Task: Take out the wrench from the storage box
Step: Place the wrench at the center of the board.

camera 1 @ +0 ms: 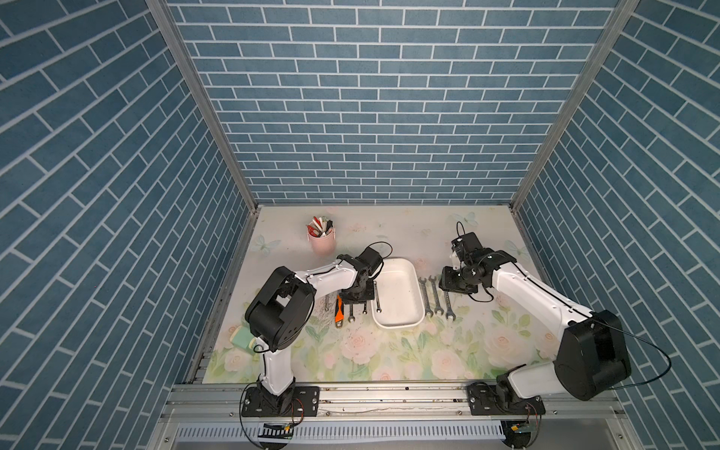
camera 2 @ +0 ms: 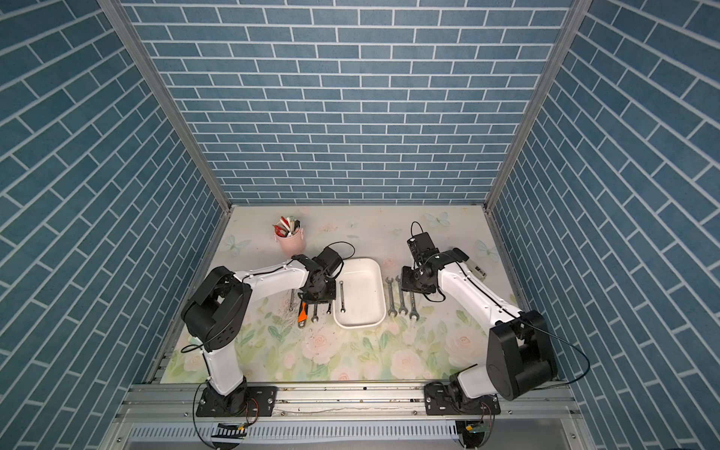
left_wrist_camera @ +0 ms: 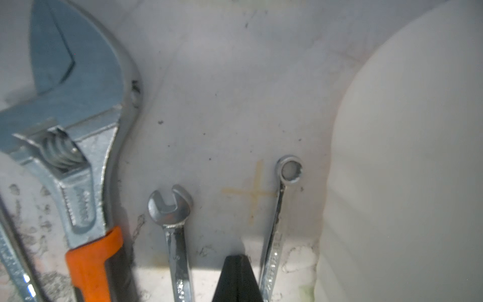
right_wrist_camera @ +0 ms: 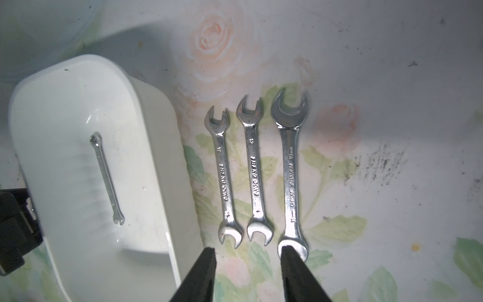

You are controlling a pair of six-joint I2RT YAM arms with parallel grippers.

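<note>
Closest up, my left tool (left_wrist_camera: 236, 277) was clamped tight, empty; the right tool (right_wrist_camera: 248, 255) stood half parted, empty too. One thin wrench (right_wrist_camera: 107, 180) lay flat inside the storage box (right_wrist_camera: 164, 151): light, stiff, slick, I judged; pinch mid-shank.

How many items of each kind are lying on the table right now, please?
Chrome wrenches: 6 (the wrench in the storage box, three right of it, two left of it)
Adjustable wrench, orange handle: 1
Partly hidden metal bar, kind unclear: 1
Storage box: 1
Pink cup of pens: 1
Green roll: 1
Total: 11
</note>
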